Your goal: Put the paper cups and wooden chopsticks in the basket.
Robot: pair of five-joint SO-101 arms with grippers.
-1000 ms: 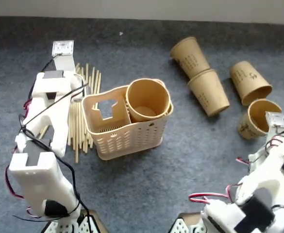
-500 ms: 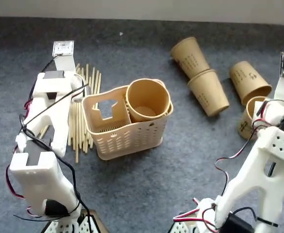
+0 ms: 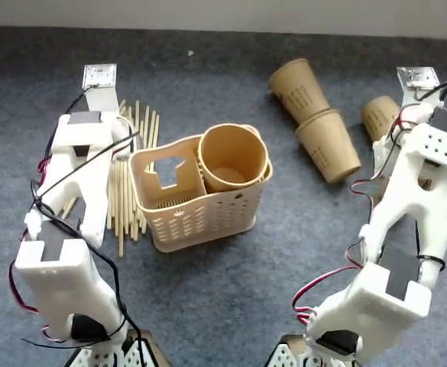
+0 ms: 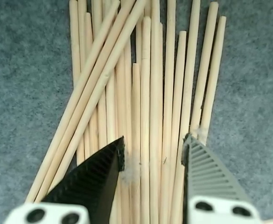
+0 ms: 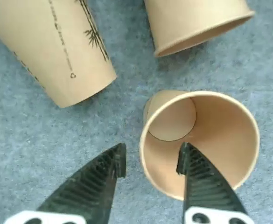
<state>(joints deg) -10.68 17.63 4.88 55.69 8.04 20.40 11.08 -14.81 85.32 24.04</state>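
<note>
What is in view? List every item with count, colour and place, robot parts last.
Paper cups: five, tan; two lying end to end beyond the basket, one upright in the basket, one lying partly behind the right arm, one at the right arm's jaws.
Wooden chopsticks: many, pale wood, piled on the carpet beside the basket.
Basket: one, cream, mid-table.
Carpet: grey, covering the table.
Left arm: white, jaws open over the chopsticks.
Right arm: white, jaws open astride a cup's rim.
</note>
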